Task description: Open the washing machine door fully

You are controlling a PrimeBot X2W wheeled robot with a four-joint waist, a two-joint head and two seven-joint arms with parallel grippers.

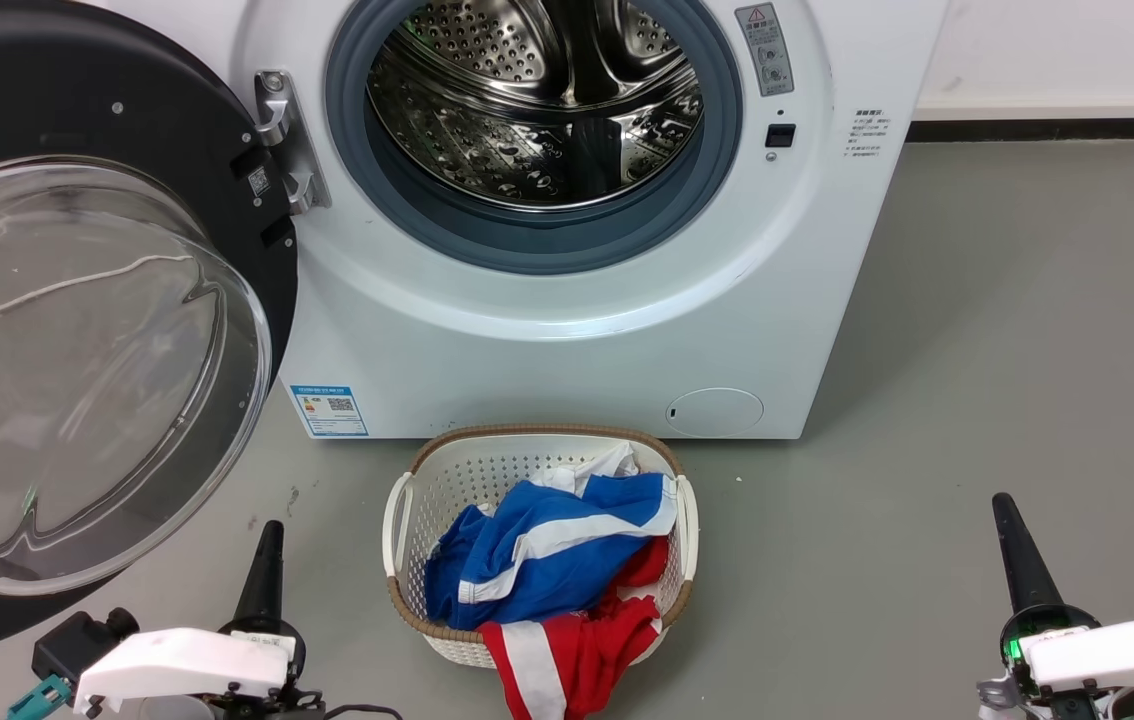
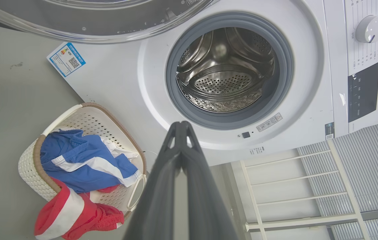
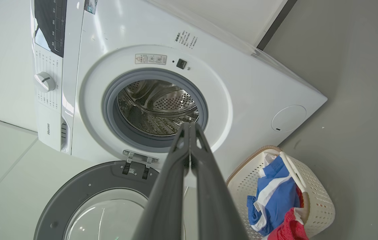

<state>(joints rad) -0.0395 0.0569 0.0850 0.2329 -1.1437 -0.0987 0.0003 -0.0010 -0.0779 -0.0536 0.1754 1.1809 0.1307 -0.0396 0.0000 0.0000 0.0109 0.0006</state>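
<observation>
Two pincers: my left pincer (image 1: 272, 530) and right pincer (image 1: 1004, 505) are both pressed together, empty, touching nothing.
Door: washing machine door (image 1: 77, 370) swung wide on its hinge (image 1: 287, 140), left of the washing machine (image 1: 547, 340).
Handling, judged: rigid, weighty, glossy and slippery; glass dome fragile.
Hold: I would push the black rim far from the hinge, never the glass.

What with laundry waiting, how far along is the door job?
Done: the washing machine door stands wide on its hinge, the drum exposed. In hand: nothing; the left hand and right hand sit shut, clear of the door. Left: apparently nothing, perhaps a final nudge.
</observation>
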